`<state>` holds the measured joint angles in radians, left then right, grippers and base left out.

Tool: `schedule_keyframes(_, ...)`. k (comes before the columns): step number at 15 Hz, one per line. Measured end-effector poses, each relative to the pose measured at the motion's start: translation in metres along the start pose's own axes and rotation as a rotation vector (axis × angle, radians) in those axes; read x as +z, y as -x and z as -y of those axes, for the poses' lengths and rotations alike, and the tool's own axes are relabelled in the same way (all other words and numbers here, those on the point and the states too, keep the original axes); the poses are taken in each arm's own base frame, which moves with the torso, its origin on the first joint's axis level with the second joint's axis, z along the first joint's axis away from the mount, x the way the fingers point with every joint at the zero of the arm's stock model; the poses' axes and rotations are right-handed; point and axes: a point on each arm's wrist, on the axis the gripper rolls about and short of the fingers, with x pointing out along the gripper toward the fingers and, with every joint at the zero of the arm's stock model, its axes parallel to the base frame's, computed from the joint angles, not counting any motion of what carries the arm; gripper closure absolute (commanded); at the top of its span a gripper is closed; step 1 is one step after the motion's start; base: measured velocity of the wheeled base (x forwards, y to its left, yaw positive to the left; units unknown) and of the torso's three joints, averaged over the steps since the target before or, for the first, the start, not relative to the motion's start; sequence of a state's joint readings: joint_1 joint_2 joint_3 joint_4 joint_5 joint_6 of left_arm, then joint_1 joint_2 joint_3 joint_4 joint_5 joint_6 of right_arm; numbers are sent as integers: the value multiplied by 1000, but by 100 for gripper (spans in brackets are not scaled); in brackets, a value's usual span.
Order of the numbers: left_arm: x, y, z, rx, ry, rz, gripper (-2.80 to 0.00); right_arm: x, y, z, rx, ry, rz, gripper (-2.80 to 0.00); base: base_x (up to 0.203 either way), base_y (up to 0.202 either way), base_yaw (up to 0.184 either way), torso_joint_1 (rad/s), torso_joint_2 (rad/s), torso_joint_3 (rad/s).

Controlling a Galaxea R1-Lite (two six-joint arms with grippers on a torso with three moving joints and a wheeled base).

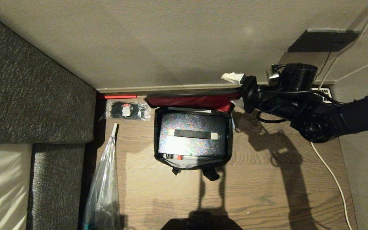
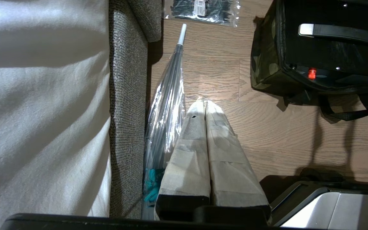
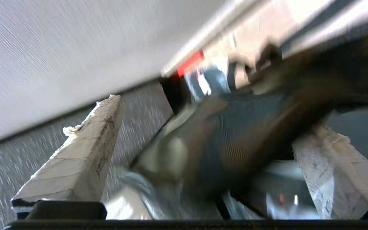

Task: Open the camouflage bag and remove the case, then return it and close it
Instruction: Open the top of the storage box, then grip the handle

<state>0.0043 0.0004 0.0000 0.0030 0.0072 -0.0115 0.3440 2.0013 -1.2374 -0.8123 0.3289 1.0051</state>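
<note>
Head view shows the camouflage bag [image 1: 193, 162] standing on the wooden floor [image 1: 267, 191] near the wall's baseboard, its lid [image 1: 190, 100] flipped up so the red lining faces forward, and the case [image 1: 192, 137] lying flat inside it with its black strap handle [image 1: 193, 134] and a small red dot toward the near edge. The right gripper [image 1: 235, 83] reaches in from the right and sits at the lid's right end beside the baseboard, its taped fingers [image 3: 75, 159] spread wide apart with the blurred lid edge between them; whether they touch it cannot be told. Left of the bag lie a clear packet of black cable ties [image 1: 127, 110] and a folded transparent umbrella [image 1: 105, 179] along the grey sofa [image 1: 34, 95]. The left gripper [image 2: 204, 105] hangs over the floor near the umbrella, well apart from the bag, its fingers pressed together
</note>
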Motion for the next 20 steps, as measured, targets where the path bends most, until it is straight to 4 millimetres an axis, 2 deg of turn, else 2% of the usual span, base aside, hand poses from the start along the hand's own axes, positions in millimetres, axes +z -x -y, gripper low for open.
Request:
schedule_keyframes(3,0,0,0,0,0,0,0,12,0,-1,11,96,38,-280,0,0,0,0,0,0)
schedule_keyframes(7,0,0,0,0,1,0,0,8,5,7,-35,176,52,-280,0,0,0,0,0,0)
schedule_keyframes(8,0,0,0,0,1,0,0,2,10,13,-56,187,35,0,0,0,0,0,0,0)
schedule_keyframes(11,0,0,0,-1,0,0,0,-17,35,22,-69,195,-15,0,0,0,0,0,0,0)
schedule_keyframes(15,0,0,0,0,0,0,0,-36,84,13,-33,177,-134,0,0,0,0,0,0,0)
schedule_keyframes(18,0,0,0,0,0,0,0,-51,133,2,-39,173,-184,0,0,0,0,0,0,0)
schedule_keyframes(20,0,0,0,0,0,0,0,-62,172,-7,-61,223,-208,0,0,0,0,0,0,0)
